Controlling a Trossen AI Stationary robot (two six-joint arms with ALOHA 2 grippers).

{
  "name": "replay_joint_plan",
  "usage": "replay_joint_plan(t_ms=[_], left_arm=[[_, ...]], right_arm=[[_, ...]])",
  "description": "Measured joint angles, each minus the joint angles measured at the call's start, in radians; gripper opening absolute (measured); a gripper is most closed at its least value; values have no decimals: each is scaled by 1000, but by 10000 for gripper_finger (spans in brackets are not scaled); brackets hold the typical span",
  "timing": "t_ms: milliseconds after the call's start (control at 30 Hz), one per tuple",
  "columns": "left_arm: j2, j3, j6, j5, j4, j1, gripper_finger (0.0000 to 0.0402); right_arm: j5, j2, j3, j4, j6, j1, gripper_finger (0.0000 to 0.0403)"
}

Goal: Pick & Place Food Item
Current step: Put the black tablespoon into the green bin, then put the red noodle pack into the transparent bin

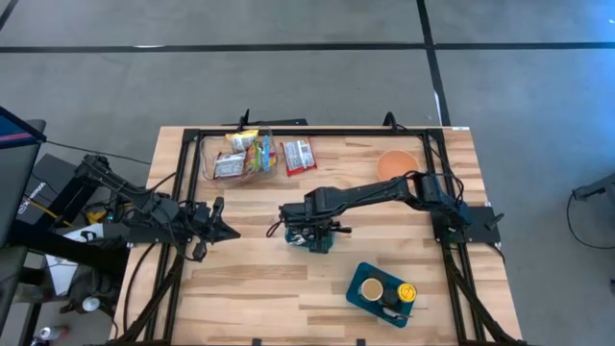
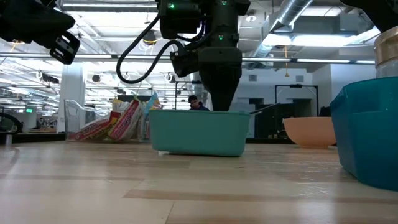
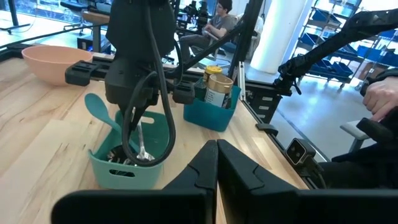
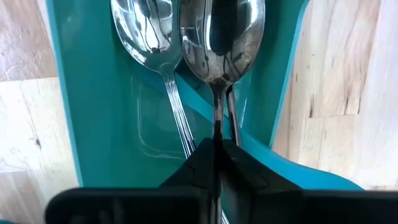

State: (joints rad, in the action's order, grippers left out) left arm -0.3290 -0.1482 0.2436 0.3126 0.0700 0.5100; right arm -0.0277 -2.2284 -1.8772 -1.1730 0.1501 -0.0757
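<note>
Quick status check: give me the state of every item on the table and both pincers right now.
Right pincer: shut on spoon handle, down inside the bin.
Left pincer: shut, holding nothing, waiting at table's left.
Bin: upright, mid-table, spoons inside.
Spoon: gripped, bowl lying in bin.
Second spoon: loose in bin.
Snack packets: piled at far edge.
Bowl: upright.
Caddy: upright, holding jars.

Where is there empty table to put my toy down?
Bare wood lies along the near edge, between the left gripper and the teal tray of jars. More lies between the snack packets and the peach bowl. The middle is crowded: the right gripper is in the teal cutlery bin.
</note>
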Motion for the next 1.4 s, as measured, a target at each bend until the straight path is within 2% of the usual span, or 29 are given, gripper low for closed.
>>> replay_joint_plan(t_ms=[800,1400], left_arm=[[0,0,0,0,-1,0,0],[0,0,0,0,-1,0,0]], right_arm=[[0,0,0,3,0,13,87],[1,6,-60,-48,0,13,93]])
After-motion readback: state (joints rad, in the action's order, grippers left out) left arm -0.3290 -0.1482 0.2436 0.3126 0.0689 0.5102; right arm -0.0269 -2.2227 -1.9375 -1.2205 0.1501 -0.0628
